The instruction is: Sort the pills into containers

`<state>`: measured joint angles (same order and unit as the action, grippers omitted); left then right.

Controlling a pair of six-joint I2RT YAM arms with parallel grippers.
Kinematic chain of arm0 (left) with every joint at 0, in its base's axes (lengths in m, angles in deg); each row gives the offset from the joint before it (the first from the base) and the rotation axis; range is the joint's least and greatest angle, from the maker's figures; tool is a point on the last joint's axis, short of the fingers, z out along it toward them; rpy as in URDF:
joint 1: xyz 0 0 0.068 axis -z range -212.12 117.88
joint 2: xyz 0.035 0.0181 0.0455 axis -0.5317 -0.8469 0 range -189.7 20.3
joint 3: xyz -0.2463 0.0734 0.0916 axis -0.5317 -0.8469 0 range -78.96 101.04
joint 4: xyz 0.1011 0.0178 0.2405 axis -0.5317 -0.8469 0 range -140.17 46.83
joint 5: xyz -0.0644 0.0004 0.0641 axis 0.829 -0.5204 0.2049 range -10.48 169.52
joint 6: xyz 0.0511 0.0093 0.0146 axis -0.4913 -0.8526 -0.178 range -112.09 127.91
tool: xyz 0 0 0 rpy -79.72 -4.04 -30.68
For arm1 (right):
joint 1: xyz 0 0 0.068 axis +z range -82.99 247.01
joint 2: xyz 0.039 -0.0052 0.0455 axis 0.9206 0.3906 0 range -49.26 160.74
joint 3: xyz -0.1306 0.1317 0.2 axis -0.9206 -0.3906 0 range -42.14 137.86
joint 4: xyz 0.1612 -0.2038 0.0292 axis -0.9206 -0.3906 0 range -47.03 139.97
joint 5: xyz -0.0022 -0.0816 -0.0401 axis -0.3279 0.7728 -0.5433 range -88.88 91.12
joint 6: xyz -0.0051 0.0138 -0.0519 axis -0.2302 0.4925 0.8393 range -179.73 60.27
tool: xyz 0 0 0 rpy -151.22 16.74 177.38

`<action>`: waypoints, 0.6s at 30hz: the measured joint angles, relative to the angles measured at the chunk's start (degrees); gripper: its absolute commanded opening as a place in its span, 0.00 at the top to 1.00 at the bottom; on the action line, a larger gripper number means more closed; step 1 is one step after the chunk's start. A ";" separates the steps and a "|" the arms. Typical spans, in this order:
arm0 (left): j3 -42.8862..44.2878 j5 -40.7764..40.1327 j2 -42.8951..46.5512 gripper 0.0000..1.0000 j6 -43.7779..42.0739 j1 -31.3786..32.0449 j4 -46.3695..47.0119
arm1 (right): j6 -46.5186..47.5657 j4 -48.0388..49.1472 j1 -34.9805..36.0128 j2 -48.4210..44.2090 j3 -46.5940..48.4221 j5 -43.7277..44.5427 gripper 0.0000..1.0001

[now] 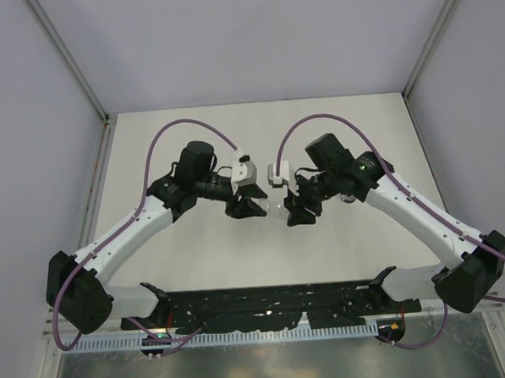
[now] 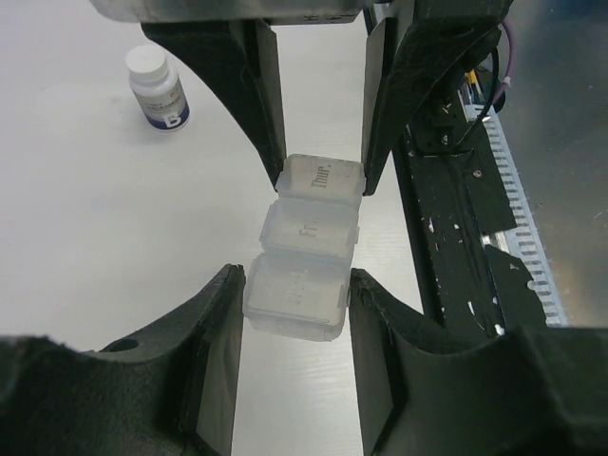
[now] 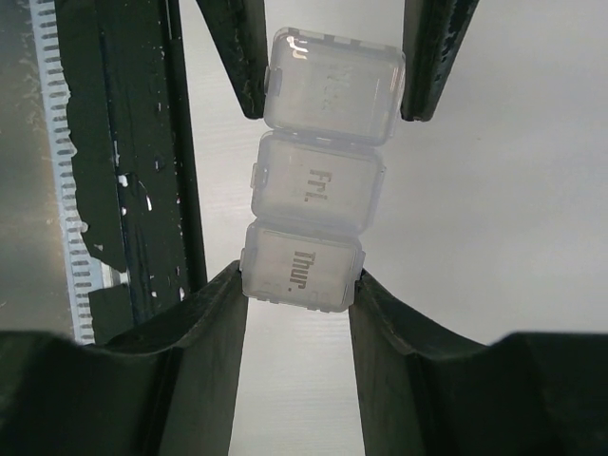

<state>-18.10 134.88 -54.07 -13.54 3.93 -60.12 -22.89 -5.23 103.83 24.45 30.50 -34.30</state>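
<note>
Our left gripper (image 2: 294, 280) flanks one end cell of the pill box (image 2: 309, 233) at mid-table, a grip we cannot confirm, while our right gripper (image 3: 296, 275) clamps its Thur. end, so an uneven pull could twist it free.

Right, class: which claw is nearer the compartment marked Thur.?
Right. The right claw clamps the Thur. compartment itself; the left claw straddles the opposite end of the pill box, Fri. between.
</note>
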 measured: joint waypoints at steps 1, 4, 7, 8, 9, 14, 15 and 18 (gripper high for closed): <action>0.20 0.11 0.00 0.70 0.00 0.00 -0.15 | -0.20 0.13 0.20 -0.15 -0.02 0.42 0.93; 0.74 0.31 -0.15 0.68 0.39 -0.02 -0.66 | -0.96 0.72 0.63 -0.74 -0.26 1.73 0.94; 0.96 0.68 -0.46 0.66 1.70 -0.04 -0.66 | -1.31 1.01 0.98 -1.27 -0.48 3.13 0.94; 0.96 0.83 -0.61 0.65 2.05 -0.07 -0.68 | -1.42 1.05 1.11 -1.36 -0.55 3.43 0.94; 1.03 0.90 -0.83 0.62 2.49 -0.07 -0.70 | -1.49 1.07 1.27 -1.46 -0.63 3.91 0.94; 2.14 1.31 -2.29 0.43 3.98 -0.11 -1.36 | -1.86 1.25 1.79 -1.46 -1.20 5.68 0.94; 2.38 1.33 -2.56 0.40 4.57 -0.11 -1.51 | -1.90 1.27 1.88 -1.46 -1.22 5.92 0.94; 2.82 1.62 -3.06 0.33 5.64 -0.11 -1.90 | -2.05 1.70 1.99 -1.46 -1.36 6.84 0.94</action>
<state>-15.28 136.49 -57.13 -7.90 3.83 -62.02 -24.94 -3.52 105.81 22.99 29.14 -27.46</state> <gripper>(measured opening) 0.610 0.483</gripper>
